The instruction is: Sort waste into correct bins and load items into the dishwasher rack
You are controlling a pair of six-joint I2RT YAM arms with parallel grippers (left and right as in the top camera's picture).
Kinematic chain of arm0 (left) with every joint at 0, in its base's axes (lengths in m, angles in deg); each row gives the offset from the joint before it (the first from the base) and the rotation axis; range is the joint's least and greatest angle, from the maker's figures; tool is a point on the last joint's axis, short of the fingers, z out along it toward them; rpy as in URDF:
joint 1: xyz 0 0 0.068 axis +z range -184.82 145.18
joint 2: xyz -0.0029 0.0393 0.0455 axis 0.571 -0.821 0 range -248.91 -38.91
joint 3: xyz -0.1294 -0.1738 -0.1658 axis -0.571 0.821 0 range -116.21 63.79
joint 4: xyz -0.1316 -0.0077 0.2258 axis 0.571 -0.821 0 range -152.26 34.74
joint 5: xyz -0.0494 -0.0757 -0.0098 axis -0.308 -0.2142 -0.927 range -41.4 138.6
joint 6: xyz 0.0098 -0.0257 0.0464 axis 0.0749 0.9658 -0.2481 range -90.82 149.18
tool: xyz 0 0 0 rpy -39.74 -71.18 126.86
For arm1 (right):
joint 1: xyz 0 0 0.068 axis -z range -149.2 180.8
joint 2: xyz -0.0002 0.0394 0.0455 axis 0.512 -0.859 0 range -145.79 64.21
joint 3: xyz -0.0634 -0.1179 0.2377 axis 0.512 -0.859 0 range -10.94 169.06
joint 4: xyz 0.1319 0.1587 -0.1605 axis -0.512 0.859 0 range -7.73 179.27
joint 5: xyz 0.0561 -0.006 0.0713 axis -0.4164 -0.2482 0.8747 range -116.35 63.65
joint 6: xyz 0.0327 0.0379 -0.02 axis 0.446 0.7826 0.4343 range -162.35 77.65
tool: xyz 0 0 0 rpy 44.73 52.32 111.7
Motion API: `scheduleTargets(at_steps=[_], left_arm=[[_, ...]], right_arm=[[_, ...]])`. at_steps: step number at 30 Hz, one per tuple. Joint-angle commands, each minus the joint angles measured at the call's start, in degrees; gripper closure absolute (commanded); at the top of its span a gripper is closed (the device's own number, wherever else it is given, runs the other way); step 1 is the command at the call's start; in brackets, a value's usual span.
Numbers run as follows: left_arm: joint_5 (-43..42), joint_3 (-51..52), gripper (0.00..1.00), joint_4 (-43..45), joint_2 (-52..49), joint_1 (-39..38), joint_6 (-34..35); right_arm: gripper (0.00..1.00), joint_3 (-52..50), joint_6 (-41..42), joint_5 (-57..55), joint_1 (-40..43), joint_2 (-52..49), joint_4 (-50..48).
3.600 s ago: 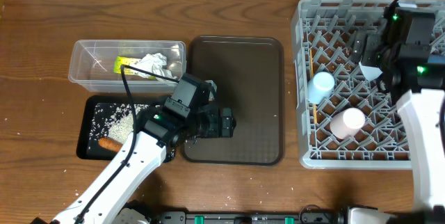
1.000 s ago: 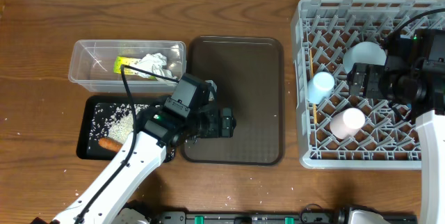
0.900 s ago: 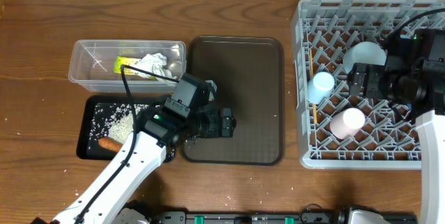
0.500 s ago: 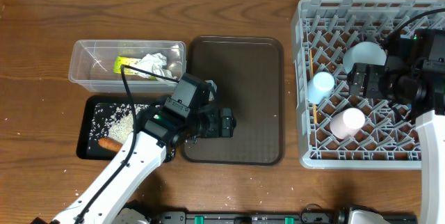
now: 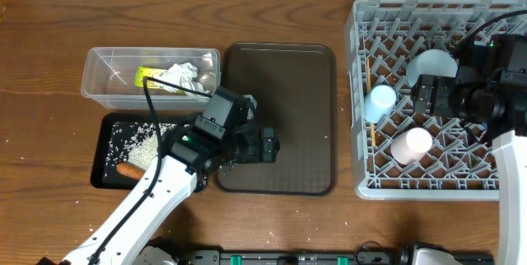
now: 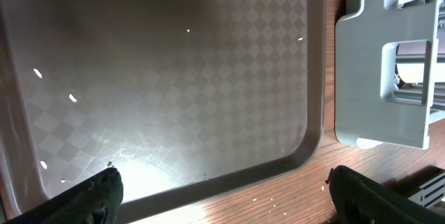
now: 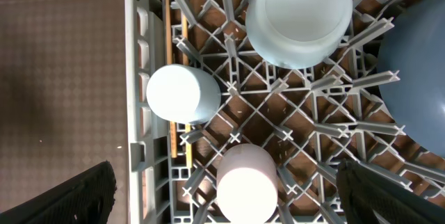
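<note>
Table [image 5: 49, 51], brown wood, carrying all items. Clear plastic tub [image 5: 99, 80], upper left of the overhead view: holds crumpled white tissue [image 5: 179, 76] and, touching it on the left, a yellow-green wrapper [image 5: 148, 76]. Black tray [image 5: 105, 170], directly below the tub in frame: holds scattered rice grains [image 5: 140, 137] and one carrot piece [image 5: 129, 169] near its lower edge. Brown serving tray [image 5: 284, 92], centre of frame, just right of both bins; nothing lies on it. Left gripper [image 6: 224, 179]: over the tray's lower left part, fingers [image 6: 83, 196] spread wide apart at the bottom corners of the wrist view, holding nothing. Dishwasher rack [image 5: 428, 6], grey, right side of frame, its side wall also seen at the right edge of the left wrist view. Contents: light blue cup [image 7: 183, 93], closed end up, near the rack's left edge; pink cup [image 7: 247, 186], closed end up, below it in frame and apart from it; white bowl [image 7: 299, 15] among the pegs at the top of the right wrist view; blue plate [image 7: 417, 78], cut off by the right edge of that view; wooden chopsticks [image 7: 172, 123] lying along the rack's leftmost row, partly under the light blue cup. Right gripper [image 7: 224, 172]: above the rack over the cups, fingers [image 7: 69, 196] wide apart, grasping nothing.
</note>
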Motion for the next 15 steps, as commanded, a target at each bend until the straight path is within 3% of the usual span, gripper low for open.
scheduleTargets(at_steps=[1, 8, 15], left_arm=[[0.48, 0.11, 0.04, -0.15, 0.00, 0.07, 0.70], [0.48, 0.11, 0.04, -0.15, 0.00, 0.07, 0.70], [0.48, 0.11, 0.04, -0.15, 0.00, 0.07, 0.70]], right_arm=[[0.01, 0.00, -1.07, -0.33, -0.52, 0.13, -0.04], [0.01, -0.94, -1.07, -0.33, -0.92, 1.05, -0.07], [0.01, -1.36, -1.07, -0.33, -5.79, 8.22, -0.07]])
